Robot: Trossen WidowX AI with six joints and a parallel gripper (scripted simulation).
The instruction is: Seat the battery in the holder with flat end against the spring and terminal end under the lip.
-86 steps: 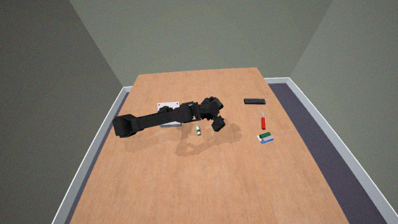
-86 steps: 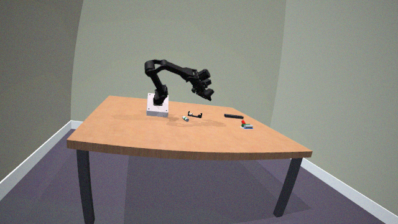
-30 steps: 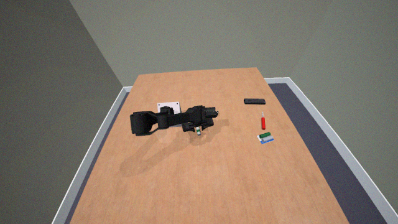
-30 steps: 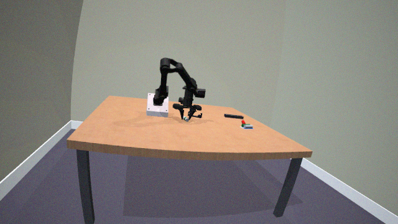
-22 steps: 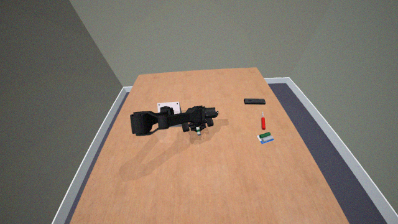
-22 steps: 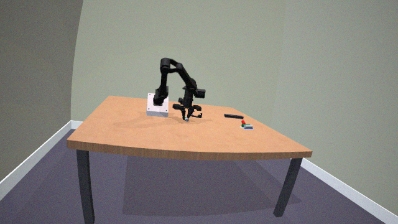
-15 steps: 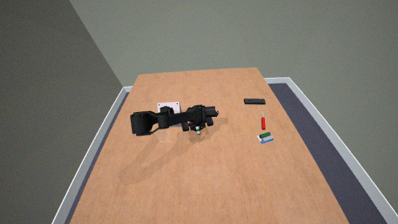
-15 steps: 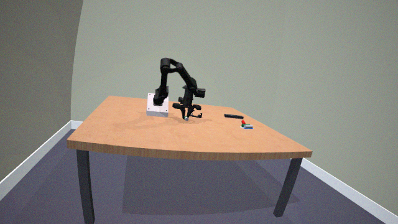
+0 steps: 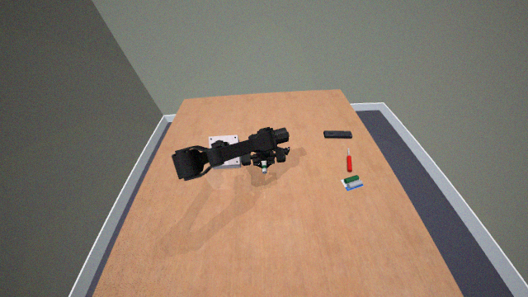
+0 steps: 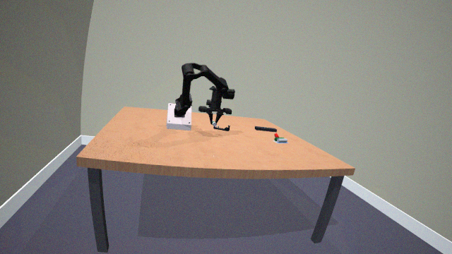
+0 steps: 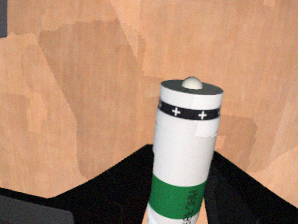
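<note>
White and green, the battery [image 11: 182,163] sits between the two black fingers of the tool [image 11: 180,219], which is pinching it at the lower part, around the green band. In the wrist view the fingers touch the battery on both sides, and the end with the small round terminal and the plus marks points up toward the wrist camera, away from the wooden bench [image 11: 80,63]. The end with the plus marks is closest to the wrist camera.

From the top view, the tool [image 9: 264,165] is just right of the white base plate [image 9: 223,141] of the arm, and the battery [image 9: 264,167] shows under it as a small white and green piece. In the exterior view the tool [image 10: 215,121] hangs near the bench [image 10: 212,155] surface with its tips pointing down.

Far to the right, well apart from the tool, lie a black flat bar [image 9: 337,134], a red screwdriver [image 9: 349,162], and a small blue and white tray with a green cylinder [image 9: 351,181]. I cannot tell which of these is the holder.
</note>
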